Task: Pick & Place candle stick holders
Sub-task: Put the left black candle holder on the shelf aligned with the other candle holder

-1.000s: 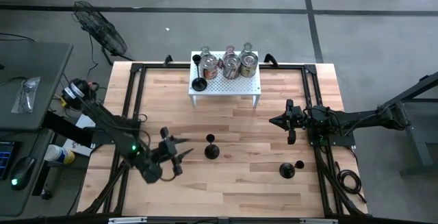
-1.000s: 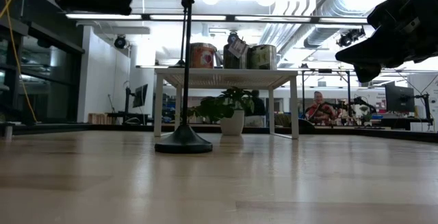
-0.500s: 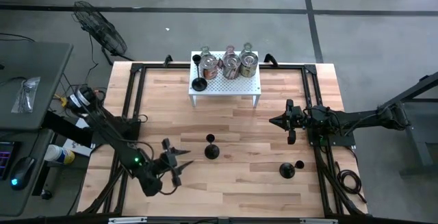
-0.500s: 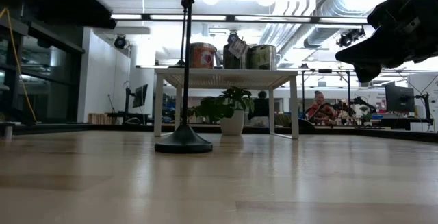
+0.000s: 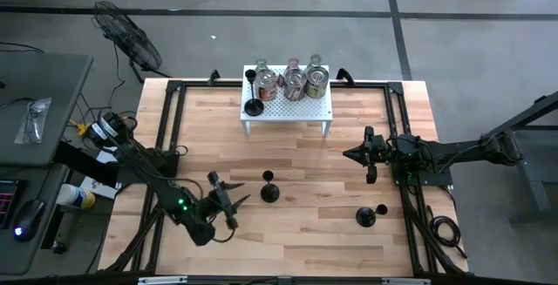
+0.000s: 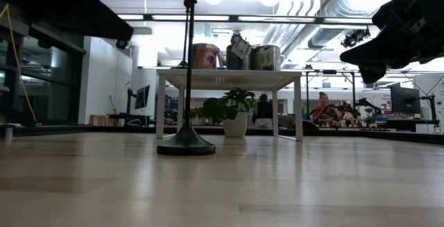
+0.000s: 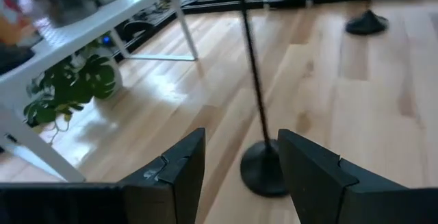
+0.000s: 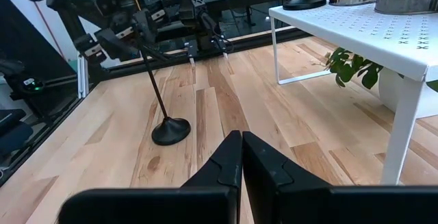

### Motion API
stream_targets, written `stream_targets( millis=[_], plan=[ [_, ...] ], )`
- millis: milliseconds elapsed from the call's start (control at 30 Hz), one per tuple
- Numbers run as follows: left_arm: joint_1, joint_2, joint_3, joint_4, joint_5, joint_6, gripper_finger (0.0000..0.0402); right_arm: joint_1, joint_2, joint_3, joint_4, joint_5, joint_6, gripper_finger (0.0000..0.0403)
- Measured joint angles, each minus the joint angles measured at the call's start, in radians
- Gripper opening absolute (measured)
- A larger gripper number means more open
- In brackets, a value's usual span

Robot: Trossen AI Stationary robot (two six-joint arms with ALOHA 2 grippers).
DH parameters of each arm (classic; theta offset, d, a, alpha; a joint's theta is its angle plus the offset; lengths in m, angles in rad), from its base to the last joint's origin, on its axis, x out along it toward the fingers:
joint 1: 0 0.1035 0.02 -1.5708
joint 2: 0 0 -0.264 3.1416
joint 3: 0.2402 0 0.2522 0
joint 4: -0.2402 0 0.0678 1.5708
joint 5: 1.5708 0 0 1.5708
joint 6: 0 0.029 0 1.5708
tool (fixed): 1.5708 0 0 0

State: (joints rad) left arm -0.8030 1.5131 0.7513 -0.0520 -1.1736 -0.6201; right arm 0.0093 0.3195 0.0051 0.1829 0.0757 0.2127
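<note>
The wooden table [image 5: 296, 224] fills the high view, framed by dark rails; at its far edge stands the white perforated rack [image 5: 288, 106], and on that rack sit three squat cans [image 5: 292, 82] in a row, with one black candle stick holder [image 5: 253, 102] at the rack's left end; in the right wrist view the rack [image 8: 383, 32] shows with a leafy plant [image 8: 352, 66] beyond its legs. The left gripper [image 5: 234, 200] hovers near the table's front left, its fingers [image 7: 311, 176] standing apart around nothing, aimed at the black holder in the middle of the table [image 5: 269, 189]; in the left wrist view that holder's round base [image 7: 263, 172] lies just beyond the parted fingers, its thin stem rising between them, not touched. The right gripper [image 5: 350, 154] waits over the table's right side, its fingers pressed together and holding nothing. A third black holder [image 5: 366, 217] stands near the front right corner, well apart from both grippers.
</note>
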Motion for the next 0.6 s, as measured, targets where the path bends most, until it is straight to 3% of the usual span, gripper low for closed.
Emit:
stream_targets(
  millis=[300, 600],
  plan=[
    [0.114, 0.07, 0.001, 0.183, 0.001, -0.081, 0.0178, 0.0, 0.0, 0.0, 0.0, 0.0, 0.0, 0.0004],
    [0.143, 0.161, 0.0, 0.45, 0.041, 0.12, 0.0178, 0.0, 0.0, 0.0, 0.0, 0.0, 0.0, 0.0004]
  ],
)
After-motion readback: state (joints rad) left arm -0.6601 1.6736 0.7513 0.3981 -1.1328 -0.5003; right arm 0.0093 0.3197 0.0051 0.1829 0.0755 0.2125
